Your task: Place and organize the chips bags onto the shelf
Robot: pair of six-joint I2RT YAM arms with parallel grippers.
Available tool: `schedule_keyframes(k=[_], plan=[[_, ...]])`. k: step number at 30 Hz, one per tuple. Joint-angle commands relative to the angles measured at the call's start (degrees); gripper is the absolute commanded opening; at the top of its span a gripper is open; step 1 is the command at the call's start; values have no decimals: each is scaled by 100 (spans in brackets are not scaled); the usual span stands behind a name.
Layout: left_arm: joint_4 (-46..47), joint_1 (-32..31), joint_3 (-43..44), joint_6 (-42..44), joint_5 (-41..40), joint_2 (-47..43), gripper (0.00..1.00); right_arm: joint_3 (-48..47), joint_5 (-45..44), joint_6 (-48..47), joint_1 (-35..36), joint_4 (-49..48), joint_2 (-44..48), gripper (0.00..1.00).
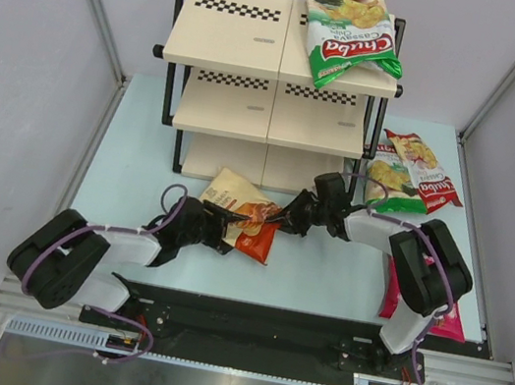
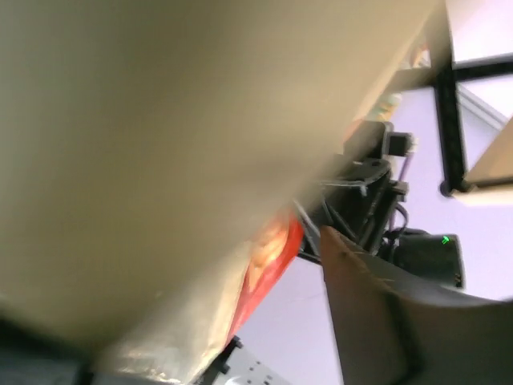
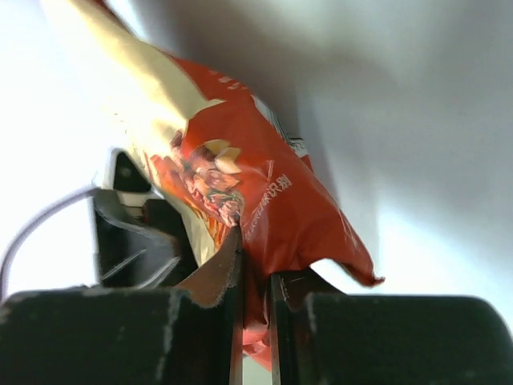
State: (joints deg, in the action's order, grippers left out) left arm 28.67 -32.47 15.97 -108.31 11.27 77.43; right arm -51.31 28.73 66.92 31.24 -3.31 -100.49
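The right gripper (image 1: pixel 285 219) is clenched on the 3 o'clock edge of the orange cassava bag (image 1: pixel 239 211). Its fingers (image 3: pixel 218 281) are all but closed, with only thin foil between them. The left gripper (image 1: pixel 217 235) meets the bag's 7 o'clock corner; the bag fills that wrist view, and the gripper is opening to let go. The bag is over the bench (image 1: pixel 132 170), at 6 o'clock from the shelf (image 1: pixel 231 58), whose top board carries a green Chuba bag (image 1: pixel 350 34).
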Motion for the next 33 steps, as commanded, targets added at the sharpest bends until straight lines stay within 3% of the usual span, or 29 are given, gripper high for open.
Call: schedule_keyframes(k=[1,2,5,14,20,25,33], plan=[[-1140,267,837,1152,263,-605,75,-134,791,-924,-303,-75,608,0],[-1857,415,1125,1546,218,-832,76,-142,809,-1230,-390,75,792,0],[-2801,689,1540,2075,34,-1150,80,-143,783,-1593,-619,629,1057,0],[-4472,1260,2165,2884,-221,-1625,82,-230,1046,-2243,-1068,1253,1628,0],[-5509,2007,2543,3666,-555,-1907,82,-590,1380,-3552,-1313,2764,1839,0],[-5916,2507,2403,3976,-661,-2065,83,-670,1583,-4002,-1323,3495,2287,0],[-5776,2649,2323,4063,-591,-1925,83,-687,2110,-3091,-2129,2836,3297,0]])
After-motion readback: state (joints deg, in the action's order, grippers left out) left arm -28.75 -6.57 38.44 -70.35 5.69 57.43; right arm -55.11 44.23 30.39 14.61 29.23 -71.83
